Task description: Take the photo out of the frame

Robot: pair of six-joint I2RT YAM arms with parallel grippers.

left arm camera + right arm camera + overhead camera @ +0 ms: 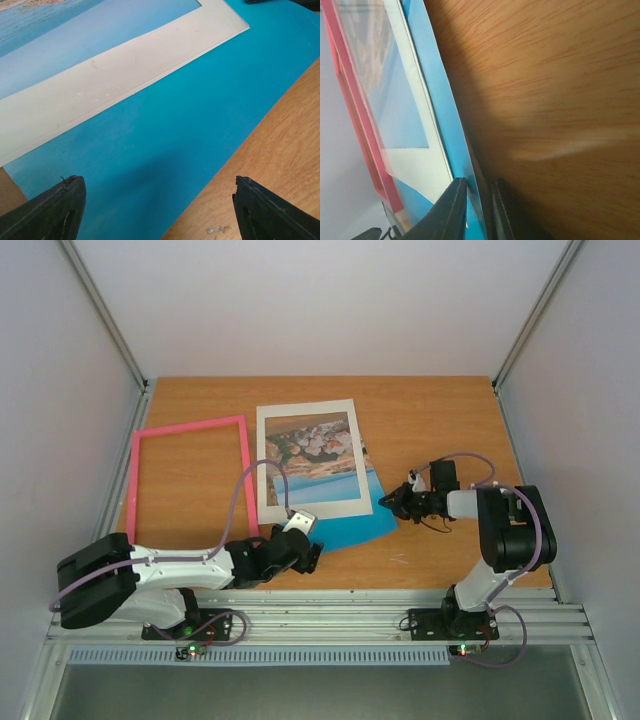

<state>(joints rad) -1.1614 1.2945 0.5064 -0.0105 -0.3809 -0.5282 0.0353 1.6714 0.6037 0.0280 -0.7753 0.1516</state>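
1. As the photo (352, 526), partly under the white mat (305, 508) beside the frame (190, 426), is thin and limp, hold its exposed blue edge.
2. Right gripper (479, 205): closing on that edge.
3. Left gripper (159, 210): wide, empty.

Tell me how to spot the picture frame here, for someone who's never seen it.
On the wooden tabletop, look at the left side. The thin bright pink rectangular frame lies flat there, bare wood showing through it. Unlike the white mat beside it, it has no photo inside.
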